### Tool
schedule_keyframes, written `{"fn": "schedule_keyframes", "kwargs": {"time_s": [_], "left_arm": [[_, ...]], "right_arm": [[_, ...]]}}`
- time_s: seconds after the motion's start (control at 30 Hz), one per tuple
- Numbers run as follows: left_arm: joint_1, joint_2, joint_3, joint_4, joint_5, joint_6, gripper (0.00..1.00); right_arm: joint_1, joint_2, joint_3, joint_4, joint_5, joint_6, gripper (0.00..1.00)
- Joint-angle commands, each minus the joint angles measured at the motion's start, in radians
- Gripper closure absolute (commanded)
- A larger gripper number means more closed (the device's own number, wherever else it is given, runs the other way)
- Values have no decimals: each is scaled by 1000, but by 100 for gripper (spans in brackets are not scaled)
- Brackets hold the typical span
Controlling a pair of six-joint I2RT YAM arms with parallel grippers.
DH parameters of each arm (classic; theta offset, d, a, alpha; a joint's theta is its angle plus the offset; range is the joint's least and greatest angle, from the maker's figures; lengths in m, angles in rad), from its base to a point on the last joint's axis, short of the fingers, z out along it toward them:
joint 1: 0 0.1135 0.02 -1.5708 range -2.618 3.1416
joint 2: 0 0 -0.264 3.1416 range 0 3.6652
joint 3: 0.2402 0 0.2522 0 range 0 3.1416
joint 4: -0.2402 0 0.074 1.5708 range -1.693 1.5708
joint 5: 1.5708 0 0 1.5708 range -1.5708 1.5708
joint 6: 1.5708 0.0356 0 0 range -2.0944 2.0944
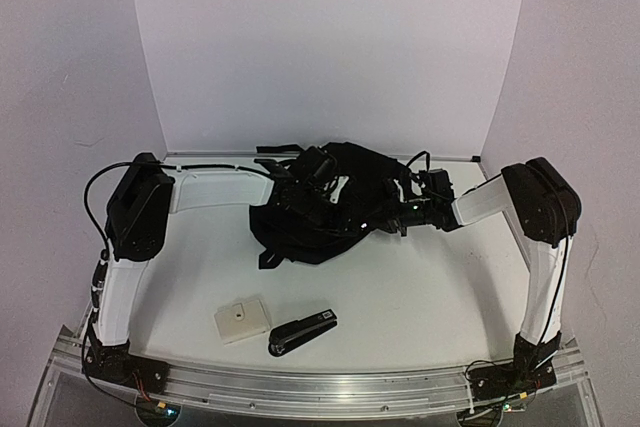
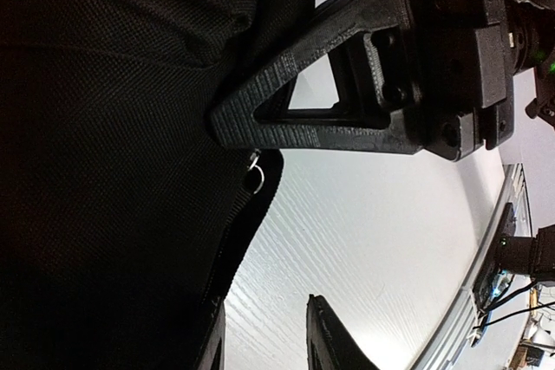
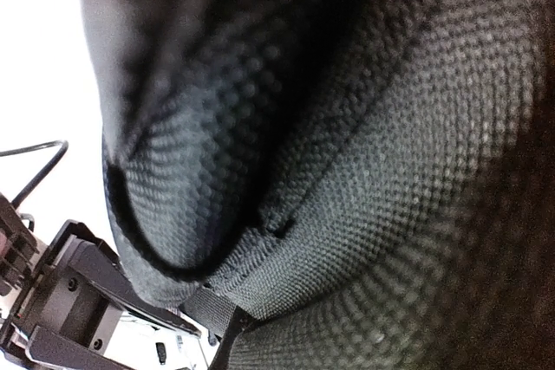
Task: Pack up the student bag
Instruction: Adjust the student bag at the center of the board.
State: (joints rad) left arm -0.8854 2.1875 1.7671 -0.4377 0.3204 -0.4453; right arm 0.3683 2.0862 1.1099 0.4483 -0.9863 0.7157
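Top external view: student bag (image 1: 310, 237), black, soft and floppy, probably light, slumped at far centre of table (image 1: 420, 287). Right gripper (image 2: 224, 119) pinched on its fabric edge. Left gripper (image 2: 264, 322) apart, just beside it. Suggested hold: seam or strap.
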Motion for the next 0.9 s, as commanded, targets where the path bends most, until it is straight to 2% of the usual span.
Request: {"fn": "schedule_keyframes", "kwargs": {"time_s": [0.0,0.43,0.73,0.87], "left_arm": [[21,26,44,-10,-21,-39,67],[59,98,133,-3,-42,-50,65],[43,131,150,37,6,39,53],[31,136,135,62,32,80,56]], "right_arm": [[16,-41,-10,61,-44,12,100],[18,-37,-22,108,-65,49,100],[26,-25,-18,144,-78,84,100],[26,-19,-17,159,-80,97,100]]}}
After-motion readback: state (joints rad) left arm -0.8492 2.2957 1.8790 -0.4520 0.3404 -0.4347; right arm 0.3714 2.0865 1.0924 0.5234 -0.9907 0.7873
